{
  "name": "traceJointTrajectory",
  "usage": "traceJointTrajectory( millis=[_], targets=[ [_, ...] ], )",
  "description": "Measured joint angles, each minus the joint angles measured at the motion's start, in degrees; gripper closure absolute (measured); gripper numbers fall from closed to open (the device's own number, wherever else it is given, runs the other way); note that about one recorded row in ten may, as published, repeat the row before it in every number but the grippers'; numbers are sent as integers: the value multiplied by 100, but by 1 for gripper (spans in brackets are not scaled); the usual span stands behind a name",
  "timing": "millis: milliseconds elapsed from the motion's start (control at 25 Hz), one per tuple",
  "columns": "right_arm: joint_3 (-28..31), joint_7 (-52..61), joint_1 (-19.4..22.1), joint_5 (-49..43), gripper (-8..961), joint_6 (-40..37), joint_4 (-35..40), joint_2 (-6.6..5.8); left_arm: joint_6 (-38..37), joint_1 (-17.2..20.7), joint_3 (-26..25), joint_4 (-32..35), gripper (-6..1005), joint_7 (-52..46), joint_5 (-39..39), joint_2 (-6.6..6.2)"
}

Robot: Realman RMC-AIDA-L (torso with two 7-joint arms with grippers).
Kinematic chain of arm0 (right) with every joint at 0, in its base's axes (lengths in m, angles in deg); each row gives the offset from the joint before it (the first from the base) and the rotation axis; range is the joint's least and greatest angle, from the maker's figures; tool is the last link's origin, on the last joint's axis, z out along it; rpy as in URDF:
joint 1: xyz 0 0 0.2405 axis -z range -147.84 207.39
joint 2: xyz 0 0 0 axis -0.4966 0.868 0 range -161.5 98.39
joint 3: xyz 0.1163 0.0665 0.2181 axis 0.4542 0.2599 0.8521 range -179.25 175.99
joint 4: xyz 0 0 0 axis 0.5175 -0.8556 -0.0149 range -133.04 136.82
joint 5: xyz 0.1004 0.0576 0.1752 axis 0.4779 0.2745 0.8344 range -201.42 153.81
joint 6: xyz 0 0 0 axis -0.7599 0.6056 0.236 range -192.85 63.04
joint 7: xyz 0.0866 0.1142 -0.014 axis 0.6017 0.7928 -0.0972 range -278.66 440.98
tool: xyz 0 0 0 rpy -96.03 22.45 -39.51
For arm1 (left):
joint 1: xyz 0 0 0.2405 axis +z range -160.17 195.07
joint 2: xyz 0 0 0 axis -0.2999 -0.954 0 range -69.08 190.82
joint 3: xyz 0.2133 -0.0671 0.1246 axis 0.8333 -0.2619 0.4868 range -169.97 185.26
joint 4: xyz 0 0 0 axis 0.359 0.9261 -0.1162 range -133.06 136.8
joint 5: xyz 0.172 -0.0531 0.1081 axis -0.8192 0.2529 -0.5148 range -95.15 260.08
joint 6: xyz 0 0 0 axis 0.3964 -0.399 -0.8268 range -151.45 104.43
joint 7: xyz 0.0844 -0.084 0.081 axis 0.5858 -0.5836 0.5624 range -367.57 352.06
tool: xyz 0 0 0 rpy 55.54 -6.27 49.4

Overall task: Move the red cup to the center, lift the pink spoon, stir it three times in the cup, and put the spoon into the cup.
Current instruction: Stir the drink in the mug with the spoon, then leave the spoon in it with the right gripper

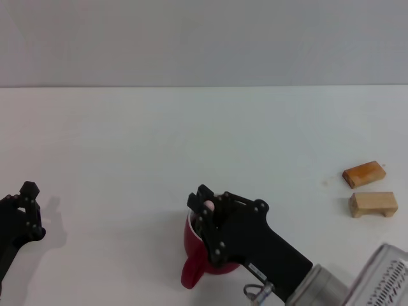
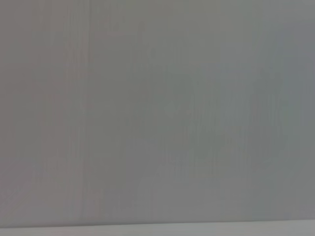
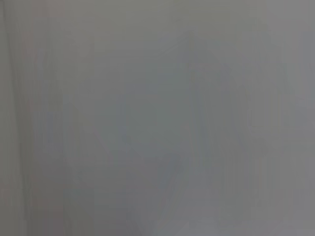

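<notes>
red cup [image 1: 194, 245] mouth hidden by right gripper [image 1: 205, 215], pink spoon [image 1: 209, 205] mostly covered, left gripper [image 1: 22, 213] cut by edge

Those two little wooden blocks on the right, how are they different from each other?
The farther block is orange-brown; the nearer block is pale tan. The farther block lies slightly tilted, the nearer block almost level. The nearer block has a notched underside; the farther block looks solid. Both rest on the white table, slightly apart.

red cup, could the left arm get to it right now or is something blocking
Probably not cleanly. The right hand sits directly over the red cup, covering its mouth. The left hand is off at the table's left edge; the bare table between them is free, so only the cup's side and handle look reachable.
</notes>
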Motion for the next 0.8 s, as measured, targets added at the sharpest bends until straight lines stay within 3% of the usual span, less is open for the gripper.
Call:
traceJointTrajectory(
  millis=[400,800],
  targets=[
    [231,7,-141,-8,929,63,220,-13,11,0,0,-14,1000,8,-1,14],
    [346,-39,158,-12,931,-253,337,-50,78,14,9,-52,1000,39,0,12]
  ],
)
